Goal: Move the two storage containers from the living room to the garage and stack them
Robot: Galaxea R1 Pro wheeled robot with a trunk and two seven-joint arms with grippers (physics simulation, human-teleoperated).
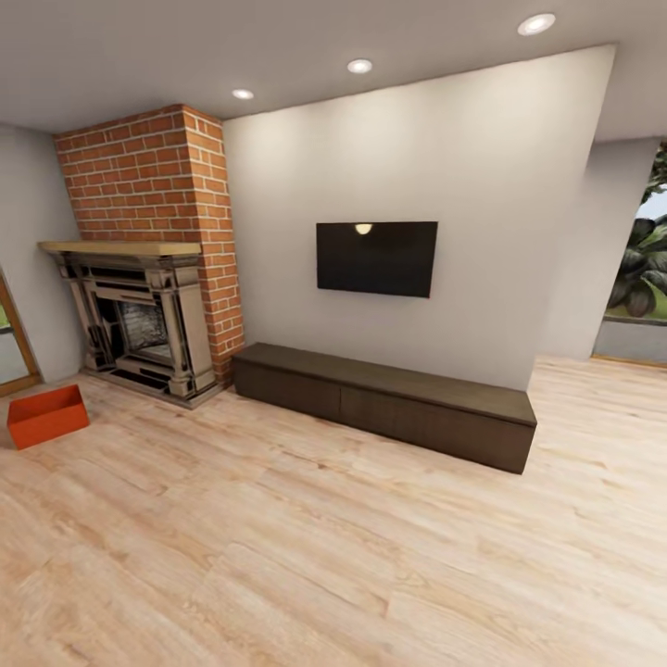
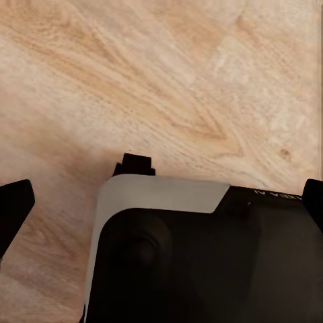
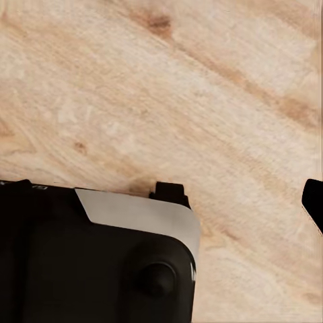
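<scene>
You are in the living room, and the job has hardly begun. One storage container (image 1: 46, 416) sits on the light wood floor (image 1: 333, 556) at the far left of the head view, near the brick fireplace (image 1: 144, 320) and just by a glass door (image 1: 14, 338). It looks empty and stands flat. You can spot just this one box right now, so you will need to look around for the other one.

Nothing is in the garage yet, as far as you can tell, so both boxes need to be carried there, one put on the grey floor and the other stacked on top.

The left gripper (image 2: 161, 195) points down at the wood floor. Its dark fingertips (image 2: 15, 202) sit far apart at the two edges, with nothing between them. The right gripper (image 3: 161, 195) shows one fingertip (image 3: 313, 200) at the edge and holds nothing, but you cannot tell how wide it is open.

A long dark cabinet (image 1: 384, 403) and a TV (image 1: 376, 257) are ahead of you
</scene>
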